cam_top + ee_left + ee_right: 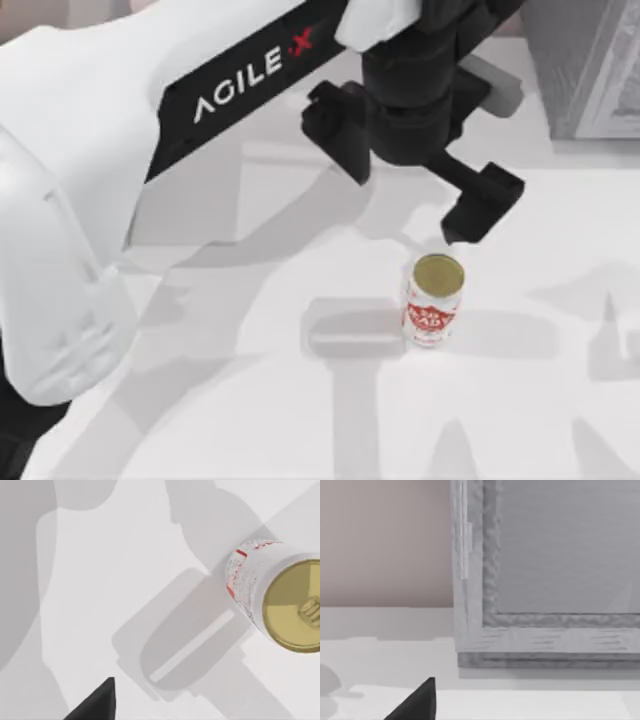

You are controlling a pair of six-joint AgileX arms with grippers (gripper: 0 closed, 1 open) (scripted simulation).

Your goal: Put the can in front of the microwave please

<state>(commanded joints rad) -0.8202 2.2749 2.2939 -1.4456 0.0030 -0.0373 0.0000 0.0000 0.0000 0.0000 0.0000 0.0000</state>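
The can (435,300) stands upright on the white table, white with a red label and a dull-gold top; it is also in the left wrist view (280,600). My left gripper (410,170) hangs open just behind the can and apart from it, with nothing between its black fingers (485,205). One of those fingertips (97,705) shows at the left wrist view's edge. My right gripper (420,705) is a dark tip at the edge of the right wrist view, facing a grey box. The microwave is out of view.
A darker speckled-grey box with a pale framed panel (590,70) stands at the table's back right corner and looms close in the right wrist view (545,555). A pinkish wall (385,540) lies behind it. Arm shadows cross the table (250,400).
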